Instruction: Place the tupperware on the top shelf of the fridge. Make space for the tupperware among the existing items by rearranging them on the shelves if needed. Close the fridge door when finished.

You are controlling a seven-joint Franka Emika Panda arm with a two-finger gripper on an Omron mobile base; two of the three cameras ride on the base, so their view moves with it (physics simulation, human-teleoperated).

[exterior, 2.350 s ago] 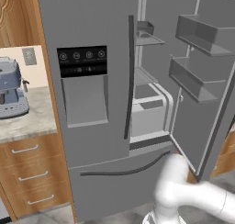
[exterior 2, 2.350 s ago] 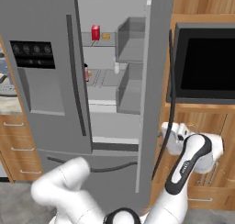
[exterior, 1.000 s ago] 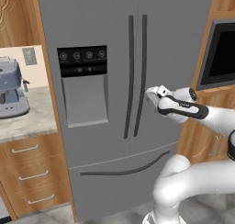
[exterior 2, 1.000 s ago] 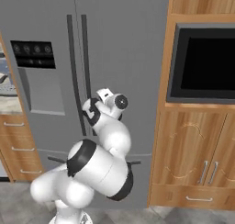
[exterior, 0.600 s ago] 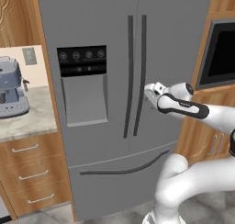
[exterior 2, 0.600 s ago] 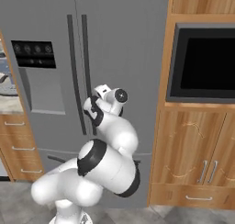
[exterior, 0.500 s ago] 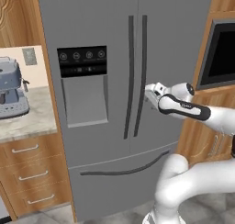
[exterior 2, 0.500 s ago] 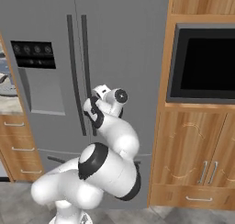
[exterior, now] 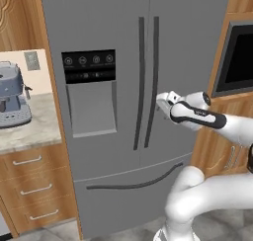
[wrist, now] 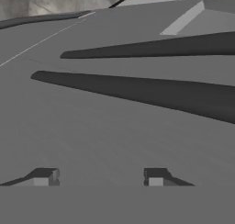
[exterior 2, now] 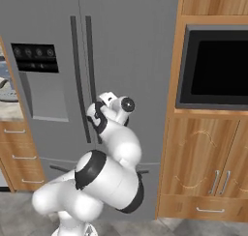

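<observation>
Kitchen wall of wood cabinets [exterior 2: 203, 153], with the fridge [exterior: 113, 27] set between them, both French doors shut flush and the bottom drawer [exterior: 128, 195] closed. The two long dark handles [exterior: 148, 82] run side by side down the middle seam. The tupperware, the top shelf and the other shelf items are behind the closed doors, so where they sit cannot be told.

The gripper [exterior: 161, 102] sits just right of the handles at about mid-height of the right door, fingers pointed at the door face, close to it; contact cannot be told from the base views. In the hand view the two fingertips [wrist: 43, 177] stand apart with bare grey door panel between them, nothing held; the handles cross that view as two dark bars above the tips.

Arm pose: forearm [exterior: 217, 124] reaches in roughly level from the right, wrist bent toward the fridge, elbow [exterior 2: 104, 179] folded low and bulky in front of the drawer.

Left of the gripper, past the handles: black dispenser panel [exterior: 89, 66] on the left door. Further left: blue-grey coffee machine [exterior: 11, 94] on the counter [exterior: 34, 131], with drawers [exterior: 34, 190] under it. Right of the gripper: dark wall oven [exterior 2: 215, 68] set in the cabinets.
</observation>
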